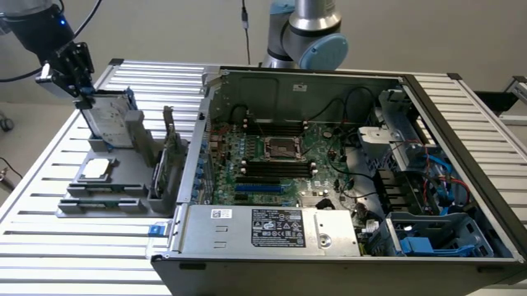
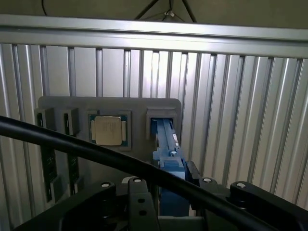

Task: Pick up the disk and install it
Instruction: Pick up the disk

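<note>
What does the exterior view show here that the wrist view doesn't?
Exterior view adds: the open computer case, its motherboard and power supply. Wrist view adds: a black cable crossing the foreground. Shared: the disk standing upright in the grey holder with the hand at its top, the silver chip, the slatted table.

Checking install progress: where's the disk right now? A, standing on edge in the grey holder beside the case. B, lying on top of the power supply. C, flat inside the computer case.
A: the disk stands on edge in the grey holder, to the exterior view's left of the computer case, with the gripper at its top edge.
</note>
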Tool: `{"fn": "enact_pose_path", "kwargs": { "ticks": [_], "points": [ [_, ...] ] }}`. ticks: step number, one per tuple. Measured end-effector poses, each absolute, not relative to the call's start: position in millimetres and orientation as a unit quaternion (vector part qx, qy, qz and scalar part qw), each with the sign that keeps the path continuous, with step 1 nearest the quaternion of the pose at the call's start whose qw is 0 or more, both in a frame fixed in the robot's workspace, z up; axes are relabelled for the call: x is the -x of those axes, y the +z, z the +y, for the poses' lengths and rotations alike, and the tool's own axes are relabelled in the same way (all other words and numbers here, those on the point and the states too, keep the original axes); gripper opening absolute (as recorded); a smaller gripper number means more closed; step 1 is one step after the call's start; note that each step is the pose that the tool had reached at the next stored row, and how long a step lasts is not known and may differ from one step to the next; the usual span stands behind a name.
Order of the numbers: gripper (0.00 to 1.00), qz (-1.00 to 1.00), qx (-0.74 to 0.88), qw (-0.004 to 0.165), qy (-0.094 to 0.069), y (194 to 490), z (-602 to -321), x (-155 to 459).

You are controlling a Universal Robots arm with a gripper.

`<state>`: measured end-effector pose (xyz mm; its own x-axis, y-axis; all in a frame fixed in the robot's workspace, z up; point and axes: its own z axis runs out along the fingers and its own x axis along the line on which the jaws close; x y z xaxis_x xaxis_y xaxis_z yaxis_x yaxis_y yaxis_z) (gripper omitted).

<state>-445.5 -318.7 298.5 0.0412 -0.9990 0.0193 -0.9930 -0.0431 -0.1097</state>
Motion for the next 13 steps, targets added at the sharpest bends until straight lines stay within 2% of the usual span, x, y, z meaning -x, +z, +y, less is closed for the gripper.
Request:
{"fn": "enact_pose_path", "kwargs": {
  "ticks": [7,13],
  "points": [
    [0.41,0.691,0.721,0.030,-0.042,302.0,-318.6,445.2],
    [0.41,0.692,0.722,0.017,-0.024,303.4,-320.3,440.9]
  ]
}}
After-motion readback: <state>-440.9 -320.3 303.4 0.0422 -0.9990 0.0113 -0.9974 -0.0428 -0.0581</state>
